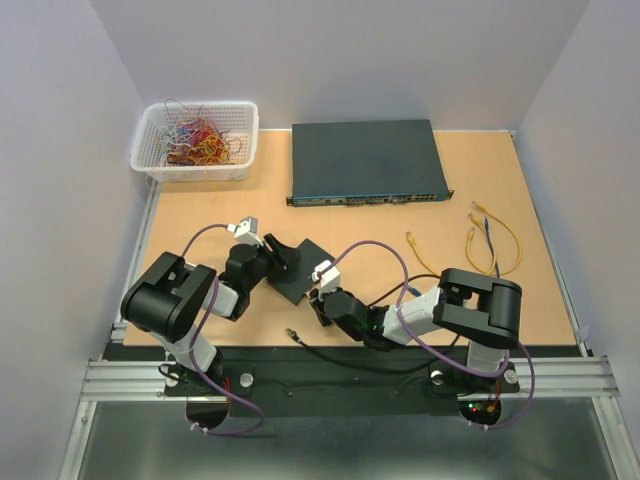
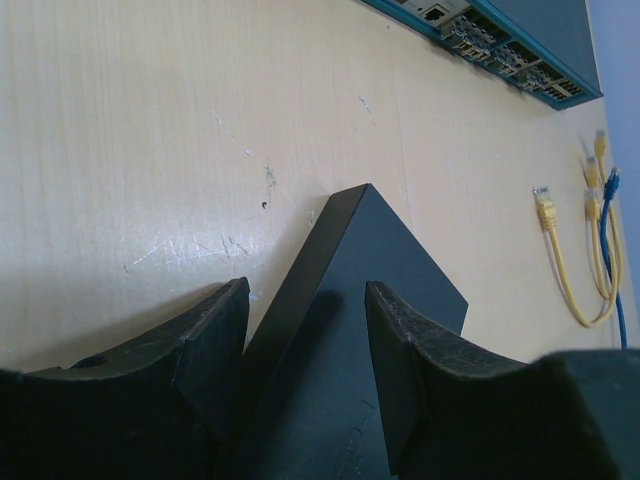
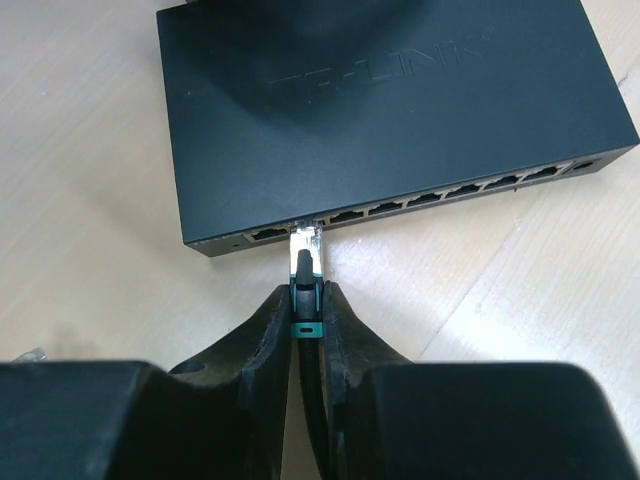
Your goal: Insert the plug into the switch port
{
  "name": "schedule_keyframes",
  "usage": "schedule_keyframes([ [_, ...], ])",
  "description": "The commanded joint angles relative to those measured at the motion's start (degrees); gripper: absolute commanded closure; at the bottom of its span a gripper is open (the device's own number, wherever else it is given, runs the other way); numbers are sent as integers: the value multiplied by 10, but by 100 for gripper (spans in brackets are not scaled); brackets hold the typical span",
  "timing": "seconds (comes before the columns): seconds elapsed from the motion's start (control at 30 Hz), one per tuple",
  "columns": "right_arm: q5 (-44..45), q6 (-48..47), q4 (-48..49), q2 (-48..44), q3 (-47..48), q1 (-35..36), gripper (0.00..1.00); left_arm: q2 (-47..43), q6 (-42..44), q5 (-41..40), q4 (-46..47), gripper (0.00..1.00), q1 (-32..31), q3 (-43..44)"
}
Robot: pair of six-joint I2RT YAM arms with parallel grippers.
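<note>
the small black switch (image 1: 297,268) lies on the worktop (image 1: 200,215) close to the near edge, about midway between left and right edges. the right wrist view shows what the top view cannot: the right jaws are clamped on the plug (image 3: 306,243) just behind its clear tip, with the black cable (image 3: 311,390) running back between them. the tip sits at the mouth of the second port from the left; whether it is seated cannot be told. in the left wrist view the left jaws stand apart, one beside the switch's edge, the other over its top face. only the top view shows the white basket (image 1: 150,160) in the far left corner.
</note>
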Motion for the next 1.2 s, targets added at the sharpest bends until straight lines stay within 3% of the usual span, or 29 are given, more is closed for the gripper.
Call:
schedule_keyframes([
  [0.0, -32, -35, 113, 7, 38, -5, 100, 20, -8, 70, -53, 41, -16, -27],
  [0.43, -35, -81, 118, 55, 94, -10, 100, 28, -17, 77, -24, 41, -41, -52],
  [0.8, -99, -202, 120, 77, 136, -13, 100, 66, -35, 63, 24, 41, -86, -70],
  [1.17, -82, -198, 120, 105, 152, -25, 100, 84, -64, 59, 69, 41, -100, -98],
])
